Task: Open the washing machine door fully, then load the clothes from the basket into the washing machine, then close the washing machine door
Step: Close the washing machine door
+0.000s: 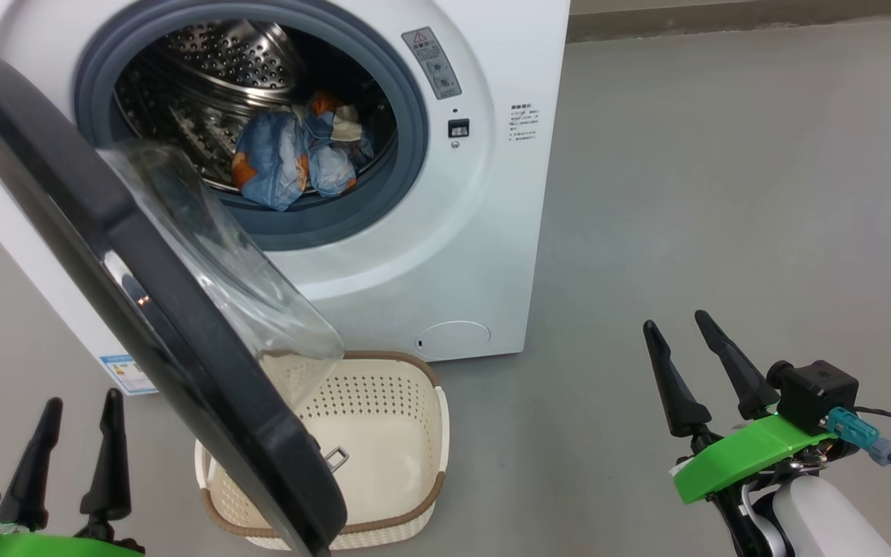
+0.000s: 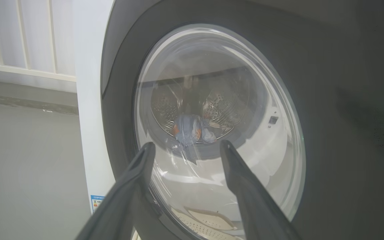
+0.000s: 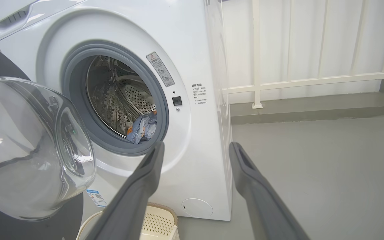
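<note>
You have one step left by the look of it: the clothes (image 1: 291,158) lie in the drum of the washing machine (image 1: 445,255), low in the opening at about 6 o'clock. The basket (image 1: 368,394) stands bare on the floor at 6 o'clock in the head view. The washing machine door (image 1: 206,387) hangs part-open on its hinge, slanting from 10 o'clock down to 6 o'clock in that view. Treat it as a stiff, fairly heavy slab that swings only on its arc. Its black rim looks glossy and likely slippery, and the glass bowl is no place to press. You would do better to push flat on the rim's outer face, far from the hinge, and expect a firm last shove to latch it. The fabric is soft and sits close to the grey gasket, so a fold could get pinched. Your left gripper (image 1: 83,401) at 8 o'clock and right gripper (image 1: 675,321) at 4 o'clock both stand spread wide with nothing between the fingers. The left wrist view gives you the door's outer face, with the load seen through the glass. The right wrist view shows instead the inner bowl and the latch socket at the opening's 3 o'clock. The head view alone lets you see into the basket.
</note>
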Motion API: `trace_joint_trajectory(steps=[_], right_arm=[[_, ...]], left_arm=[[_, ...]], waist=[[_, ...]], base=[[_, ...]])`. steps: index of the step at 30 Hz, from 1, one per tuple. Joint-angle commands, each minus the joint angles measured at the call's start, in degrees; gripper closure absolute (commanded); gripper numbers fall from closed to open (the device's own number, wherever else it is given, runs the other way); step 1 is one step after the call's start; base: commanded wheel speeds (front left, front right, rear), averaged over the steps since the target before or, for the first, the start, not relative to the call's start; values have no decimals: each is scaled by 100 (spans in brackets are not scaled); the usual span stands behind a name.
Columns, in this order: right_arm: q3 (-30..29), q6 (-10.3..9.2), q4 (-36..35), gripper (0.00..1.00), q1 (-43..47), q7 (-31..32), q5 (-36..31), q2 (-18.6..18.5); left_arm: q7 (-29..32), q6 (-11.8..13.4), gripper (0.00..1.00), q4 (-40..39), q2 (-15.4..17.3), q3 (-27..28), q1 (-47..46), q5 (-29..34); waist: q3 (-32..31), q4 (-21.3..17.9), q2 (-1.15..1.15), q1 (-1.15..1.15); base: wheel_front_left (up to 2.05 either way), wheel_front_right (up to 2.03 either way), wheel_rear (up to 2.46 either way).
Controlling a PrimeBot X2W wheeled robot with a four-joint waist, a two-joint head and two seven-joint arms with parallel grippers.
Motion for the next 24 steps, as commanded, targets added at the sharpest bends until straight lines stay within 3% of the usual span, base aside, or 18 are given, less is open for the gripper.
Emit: trace_joint_trajectory(steps=[1, 12, 24], right_arm=[[62, 32, -161, 0, -63, -47, -6, -45], [12, 32, -186, 0, -98, -47, -30, -69], [-11, 32, -160, 0, -107, -47, -65, -66]], left_arm=[[-102, -5, 0, -83, 118, 171, -78, 130], [-316, 143, 0, -29, -131, 65, -72, 540], [-350, 137, 0, 23, -250, 107, -78, 667]], waist=[[15, -8, 0, 0], [105, -45, 0, 0], [111, -59, 0, 0]], base=[[0, 0, 0], [0, 0, 0], [0, 0, 0]])
